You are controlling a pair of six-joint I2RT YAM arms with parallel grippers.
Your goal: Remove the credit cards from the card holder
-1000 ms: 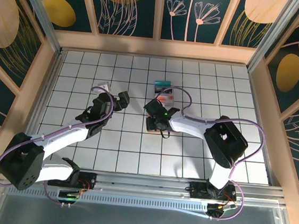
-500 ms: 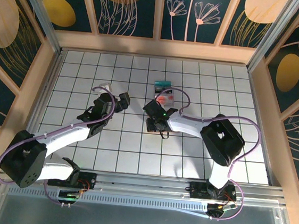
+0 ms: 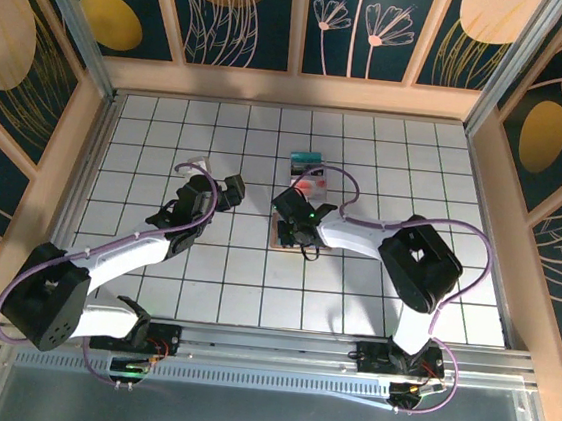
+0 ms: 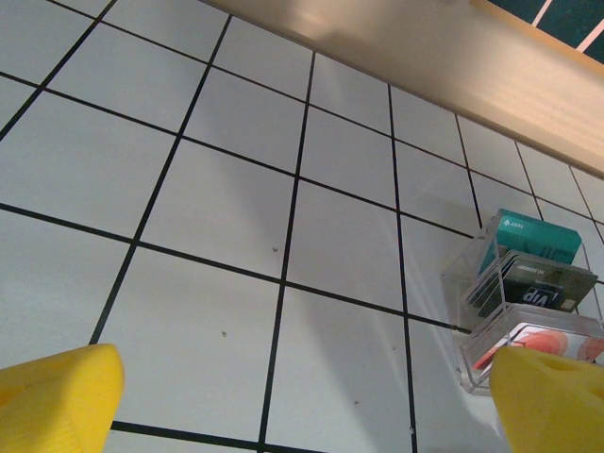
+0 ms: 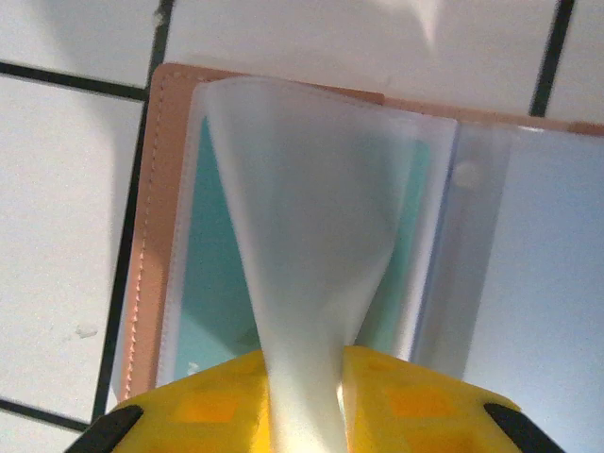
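Right end effector [image 5: 302, 401] now on translucent sleeve [image 5: 304, 212]

1 overhead, 2 close wrist views

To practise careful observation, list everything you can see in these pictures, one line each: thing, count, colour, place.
table: one, white tiles with black lines, under everything
wall panels: several, dark with leaf and gold patterns, around the table
clear stand: one, see-through, far middle of the table
cards in the stand: three, teal at the back, dark in the middle, white with red in front
card holder: one, tan-brown cover with clear sleeves, lying open near the table's middle
card in the holder: one seen, teal, under the sleeves
left gripper: one, yellow fingertips, open over bare tiles
right gripper: one, yellow fingertips, shut on a sleeve of the card holder
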